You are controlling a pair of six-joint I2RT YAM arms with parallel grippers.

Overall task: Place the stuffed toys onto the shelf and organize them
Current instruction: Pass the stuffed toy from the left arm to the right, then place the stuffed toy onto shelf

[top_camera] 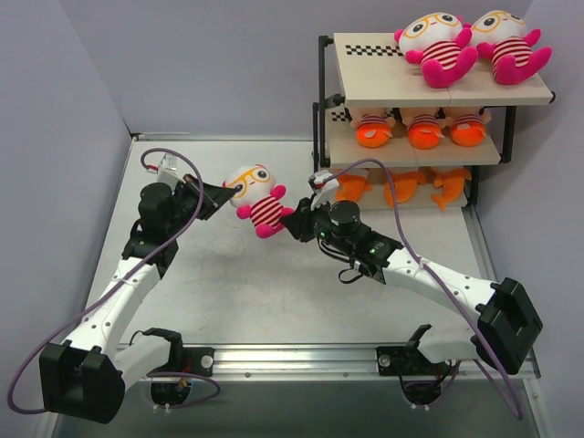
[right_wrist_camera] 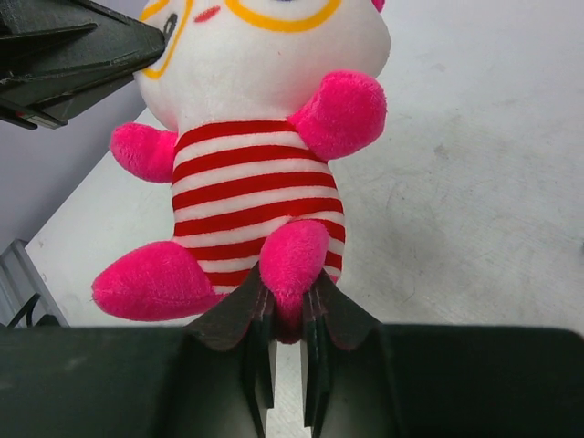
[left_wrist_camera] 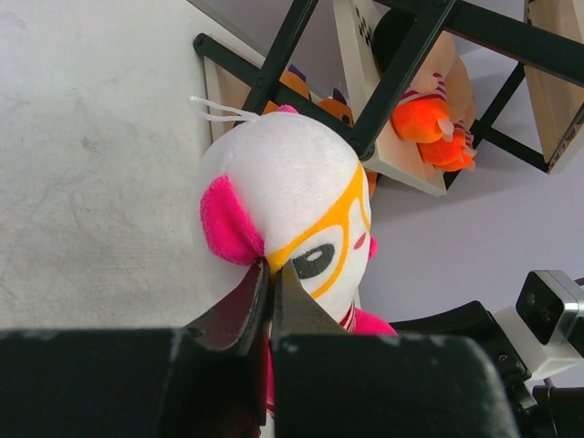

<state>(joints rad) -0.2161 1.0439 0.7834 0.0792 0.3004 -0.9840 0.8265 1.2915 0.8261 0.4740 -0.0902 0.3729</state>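
The pale counter [top_camera: 228, 301] is carrying the shelf [top_camera: 365, 64] at its far right corner. Two pink-limbed toys [top_camera: 438, 47] are sitting on its top board, three striped orange dolls [top_camera: 423, 128] are lining the middle, and three orange sharks [top_camera: 401, 187] are lying along the bottom.

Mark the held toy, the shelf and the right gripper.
held toy [top_camera: 266, 212]: top view, its striped belly.
shelf [top_camera: 365, 78]: top view, bare part of the top board.
right gripper [right_wrist_camera: 289, 301]: right wrist view, between the fingertips, at the pink foot.
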